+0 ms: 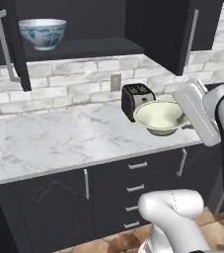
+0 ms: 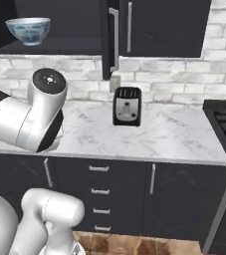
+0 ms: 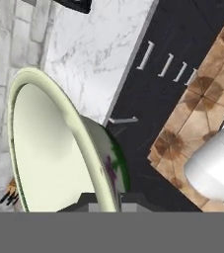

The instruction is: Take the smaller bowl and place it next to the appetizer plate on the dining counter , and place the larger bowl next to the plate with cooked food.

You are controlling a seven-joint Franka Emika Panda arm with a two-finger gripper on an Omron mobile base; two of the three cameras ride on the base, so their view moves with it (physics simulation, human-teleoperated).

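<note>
Marble-topped desk [image 1: 59, 138] backed by white brick runs before us, a black toaster [image 1: 135, 100] standing on it. We see the smaller bowl [image 1: 161, 116] lifted above the desk's front edge, its rim pinched in our closed gripper [image 3: 106, 202]. Up in the open dark cabinet, the larger bowl [image 1: 42, 32] sits on the shelf [image 1: 98, 47]. No readable writing anywhere.
</note>
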